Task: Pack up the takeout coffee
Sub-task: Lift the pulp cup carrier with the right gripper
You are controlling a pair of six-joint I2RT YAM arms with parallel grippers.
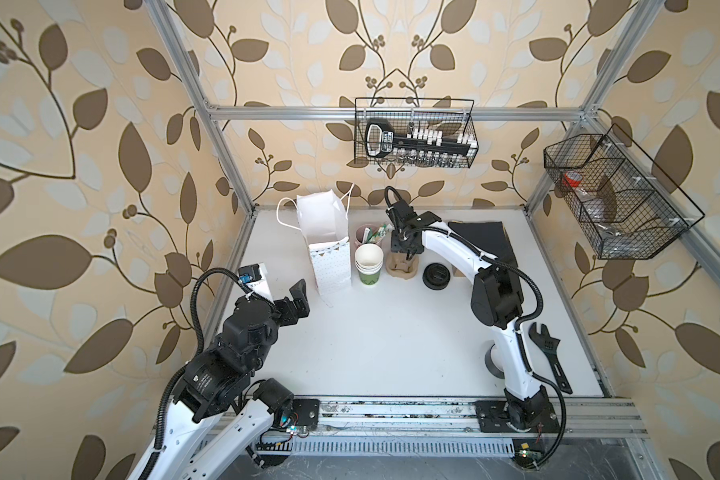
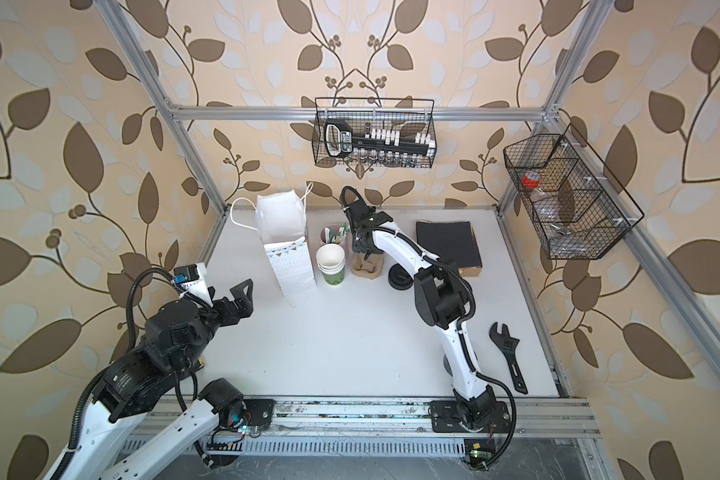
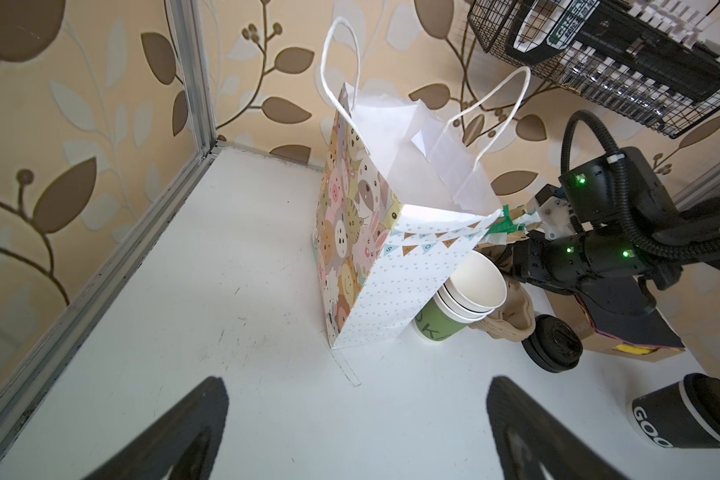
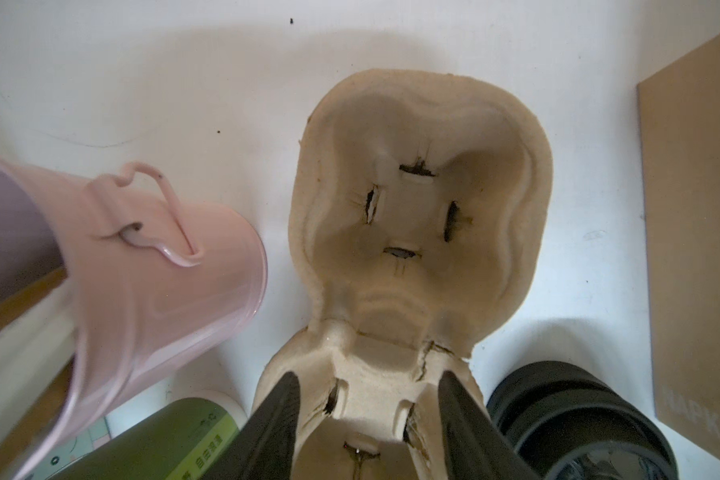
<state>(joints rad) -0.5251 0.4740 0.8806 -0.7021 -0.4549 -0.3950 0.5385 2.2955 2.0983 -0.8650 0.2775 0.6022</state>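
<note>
Coffee cup point(image 3: 682, 415) sits on the near right of the table, well apart from the bag point(image 3: 391, 291).
My right gripper point(image 4: 367, 376) straddles the pulp carrier's point(image 4: 420, 199) cracked waist, half-closed; I cannot tell if it pinches. Squeezing may tear it, and lifting could knock the pink bucket point(image 4: 163, 270) or lids point(image 4: 578, 415) just beside it. My left gripper point(image 3: 356, 382) hangs wide, empty.

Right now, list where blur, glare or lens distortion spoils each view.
In both top views the wide lens splays the frame posts outward; in the left wrist view the left end effector is a dark out-of-focus blur and the rim of the gift bag glares white; in the right wrist view the pink bucket is soft, the cup carrier sharper.
</note>
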